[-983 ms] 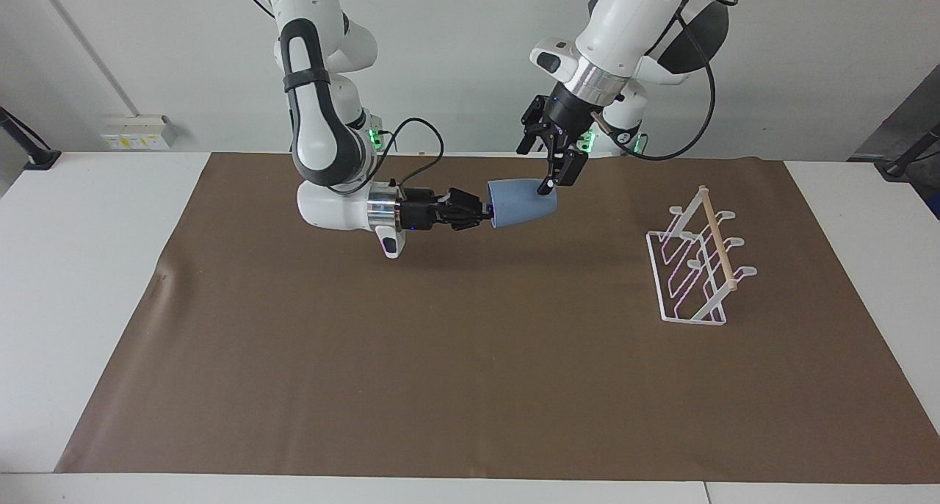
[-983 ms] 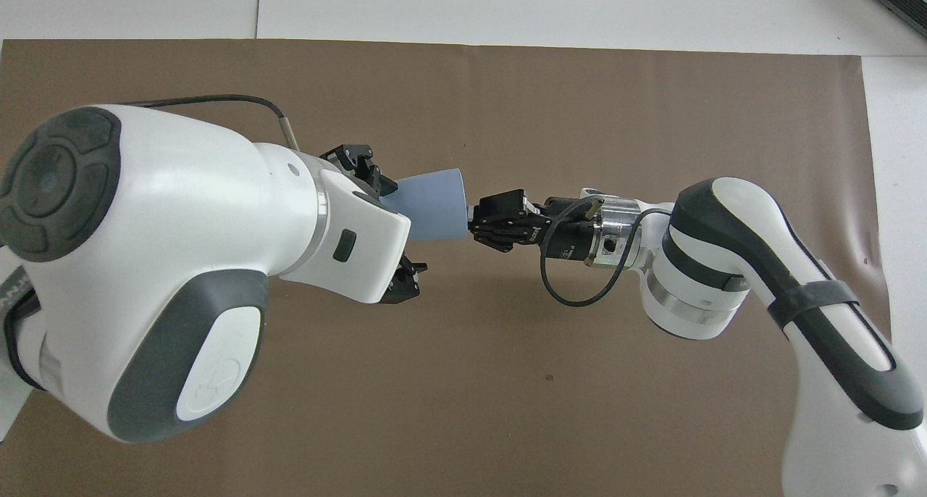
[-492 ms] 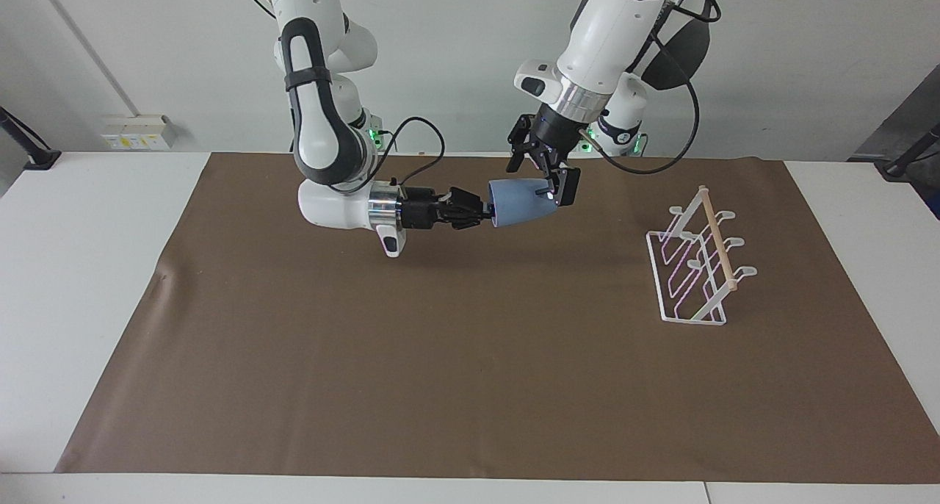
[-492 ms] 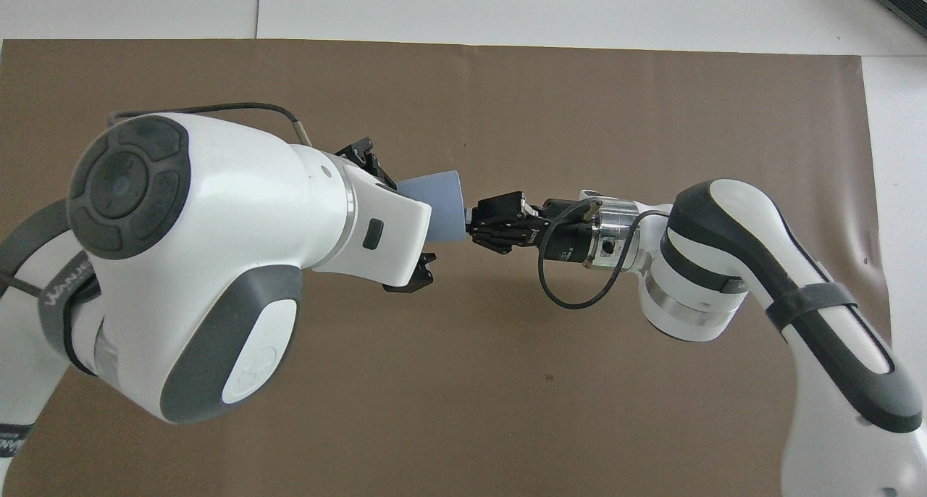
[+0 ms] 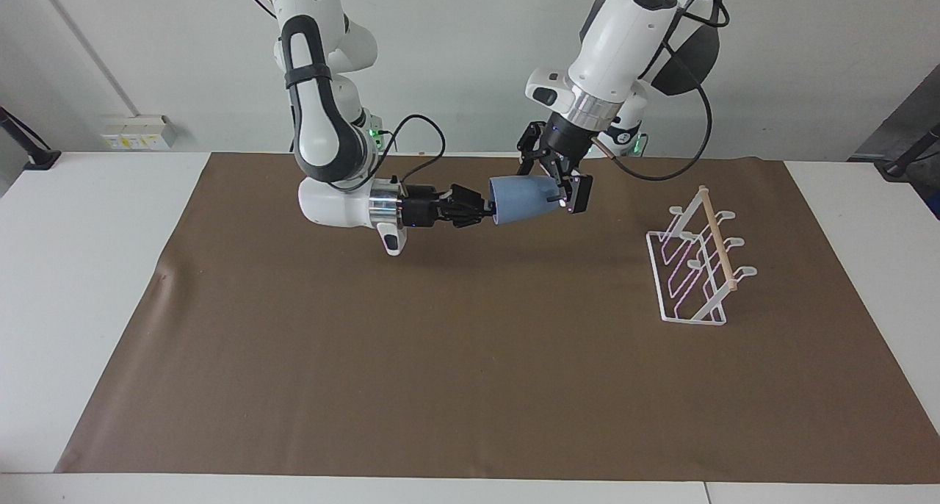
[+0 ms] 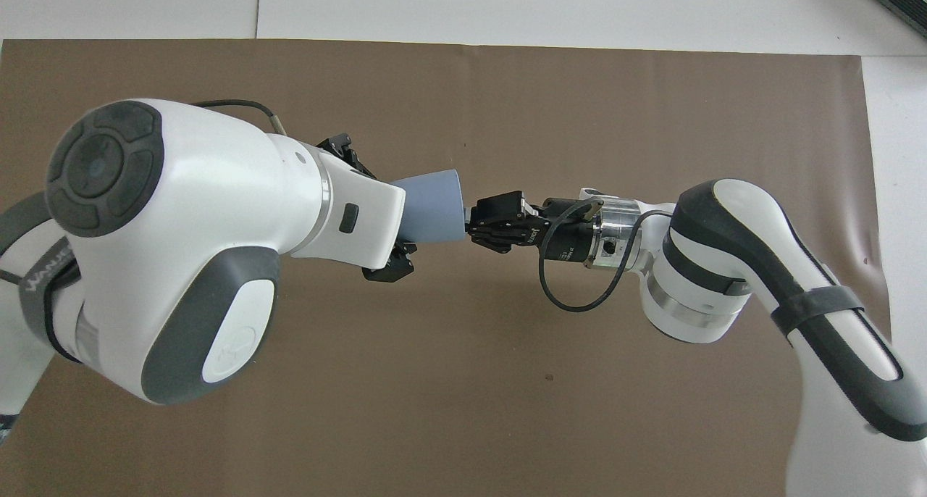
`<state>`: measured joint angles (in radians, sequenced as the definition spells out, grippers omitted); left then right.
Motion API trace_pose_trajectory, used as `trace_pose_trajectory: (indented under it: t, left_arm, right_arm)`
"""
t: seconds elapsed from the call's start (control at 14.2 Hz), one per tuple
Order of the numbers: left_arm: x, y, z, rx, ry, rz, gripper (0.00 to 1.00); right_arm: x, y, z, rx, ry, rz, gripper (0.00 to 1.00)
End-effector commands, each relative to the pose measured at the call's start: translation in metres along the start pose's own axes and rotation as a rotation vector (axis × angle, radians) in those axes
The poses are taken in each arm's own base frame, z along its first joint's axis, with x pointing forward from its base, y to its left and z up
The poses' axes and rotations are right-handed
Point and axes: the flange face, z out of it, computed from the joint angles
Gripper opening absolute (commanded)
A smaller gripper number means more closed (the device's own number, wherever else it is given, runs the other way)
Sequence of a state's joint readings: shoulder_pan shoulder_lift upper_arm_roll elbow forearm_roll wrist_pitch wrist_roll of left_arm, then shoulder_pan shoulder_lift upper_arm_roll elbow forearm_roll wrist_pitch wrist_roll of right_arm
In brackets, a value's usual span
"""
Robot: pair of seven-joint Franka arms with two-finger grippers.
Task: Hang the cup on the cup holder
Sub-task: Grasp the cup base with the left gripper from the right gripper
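We see the cup point(image 5: 523, 199) up in the air over the brown mat point(image 5: 470, 386), lying on its side with its axis level. The right claw point(image 5: 487, 212) meets it at nine o'clock in the facing view and pinches the edge of that end; the arm runs level from that side. In the overhead view the same claw point(image 6: 469, 229) sits at three o'clock of the cup point(image 6: 429, 206) (the two views are half a turn apart).

The left claw point(image 5: 559, 184) comes down from twelve o'clock onto the cup's other end, at three o'clock of the cup in the facing view. Its fingers point(image 5: 579, 194) are spread, one on each side of that end, and we cannot tell whether either touches the cup. From overhead the left arm's big white wrist covers most of that end, with the left claw point(image 6: 371, 218) showing only as dark tips at either edge of it.

The cup holder point(image 5: 696, 263) stands on the mat toward the left arm's end of the surface, at four o'clock from the cup in the facing view and well apart from it, with its wooden bar on top.
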<state>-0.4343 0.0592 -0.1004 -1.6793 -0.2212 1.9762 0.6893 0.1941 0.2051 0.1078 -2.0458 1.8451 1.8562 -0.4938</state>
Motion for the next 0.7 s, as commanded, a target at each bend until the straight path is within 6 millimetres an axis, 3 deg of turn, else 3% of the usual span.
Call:
trace_pose_trajectory:
  t: [0.0,0.21,0.63]
  left_arm:
    - [-0.009,0.001,-0.001,-0.006,-0.031,-0.016,1.0]
    - [-0.011,-0.005,-0.014,-0.003,-0.03,-0.023,1.0]
    - [-0.001,0.005,-0.011,0.01,-0.007,-0.002,1.0]
  right_arm:
    - [-0.004,-0.017,-0.002,0.031,0.009,0.003,0.0]
    - [-0.004,-0.017,-0.002,0.031,0.01,0.003,0.0]
    - [-0.004,-0.017,-0.002,0.027,0.012,0.004,0.0]
